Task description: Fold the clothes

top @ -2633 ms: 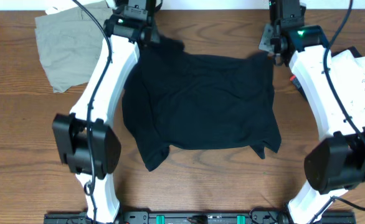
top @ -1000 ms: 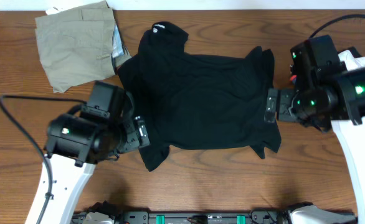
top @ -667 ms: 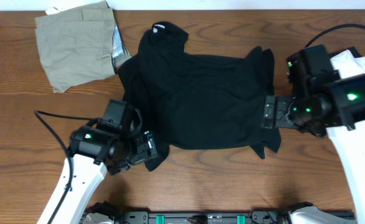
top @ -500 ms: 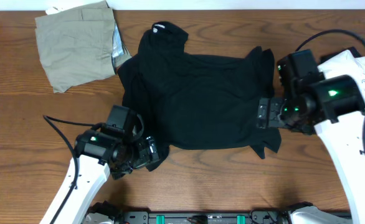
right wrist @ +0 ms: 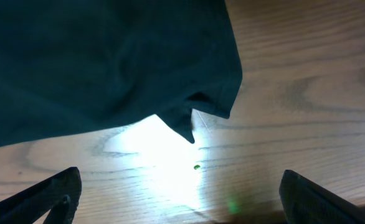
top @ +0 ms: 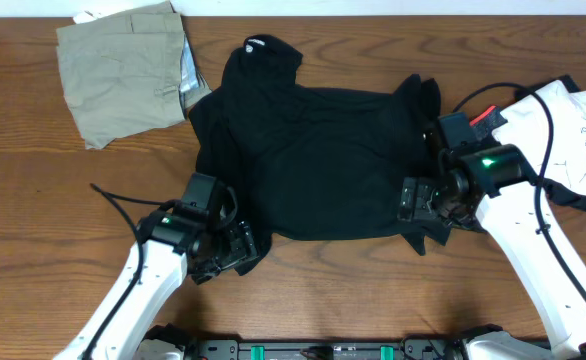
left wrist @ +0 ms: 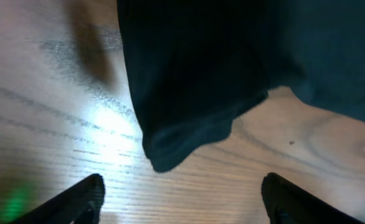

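The left claw (left wrist: 185,200) and right claw (right wrist: 182,196) at a black T-shirt (top: 323,160)
Both claws are spread wide and hold nothing. A corner of the soft shirt lies just past each one, on the grainy wooden table (top: 33,220).

Left tool (top: 241,248) and right tool (top: 411,198) have descended to T-shirt (top: 313,160) corners.

Black T-shirt (top: 318,165) flat mid-table, apparently creased

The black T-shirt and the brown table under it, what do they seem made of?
Black short-sleeved T-shirt: soft matte knit, probably cotton; it creases and lies limp. Brown table: wood or wood-look laminate, slightly glossy; grain lines and lamp glare show.
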Robot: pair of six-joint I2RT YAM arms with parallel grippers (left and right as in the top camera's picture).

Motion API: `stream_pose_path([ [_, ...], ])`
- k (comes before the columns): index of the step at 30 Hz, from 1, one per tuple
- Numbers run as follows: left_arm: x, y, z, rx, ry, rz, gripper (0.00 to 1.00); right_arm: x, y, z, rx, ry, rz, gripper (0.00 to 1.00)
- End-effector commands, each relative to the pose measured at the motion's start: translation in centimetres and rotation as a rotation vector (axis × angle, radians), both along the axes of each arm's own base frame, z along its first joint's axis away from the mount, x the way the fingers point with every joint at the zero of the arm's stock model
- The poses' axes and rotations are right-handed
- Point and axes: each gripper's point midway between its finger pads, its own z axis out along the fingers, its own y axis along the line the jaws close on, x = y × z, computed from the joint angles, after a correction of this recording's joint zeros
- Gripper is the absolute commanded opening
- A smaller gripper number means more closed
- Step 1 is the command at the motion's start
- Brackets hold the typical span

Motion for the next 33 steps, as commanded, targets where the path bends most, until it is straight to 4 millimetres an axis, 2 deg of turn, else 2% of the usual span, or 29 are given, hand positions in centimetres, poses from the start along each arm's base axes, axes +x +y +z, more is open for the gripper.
stream_pose_path([
  [1, -0.3, 0.0, -1.1, 0.008, 0.043, -0.007, 0.77, -0.3, 0.0, -0.7, -0.008, 0.003, -0.021, 0.99],
  [12, -0.4, 0.0, -4.4, 0.044, 0.156, -0.01, 0.76, 0.0, 0.5, -1.3, 0.019, -0.009, -0.021, 0.99],
  [17, 0.0, -0.3, -5.0, 0.034, 0.157, -0.018, 0.75, 0.1, 0.5, -1.3, 0.022, -0.013, -0.021, 0.99],
  [21, 0.3, -0.5, -5.1, 0.03, 0.145, -0.018, 0.69, 0.1, 0.7, -1.4, 0.032, -0.012, -0.02, 0.99],
  [23, 0.5, -0.5, -5.1, 0.029, 0.139, -0.019, 0.6, 0.0, 0.7, -1.8, 0.03, -0.007, -0.02, 0.99],
  [27, 0.7, -0.6, -5.1, 0.026, 0.129, -0.021, 0.22, -0.4, 0.7, -3.3, 0.039, 0.002, -0.028, 0.98],
  [29, 0.7, -0.6, -5.1, 0.026, 0.128, -0.021, 0.13, -0.7, 0.8, -4.4, 0.05, 0.007, -0.05, 0.97],
  [33, 0.7, -0.6, -5.1, 0.026, 0.128, -0.021, 0.12, -1.3, 1.9, -6.7, 0.119, 0.018, -0.052, 0.89],
])
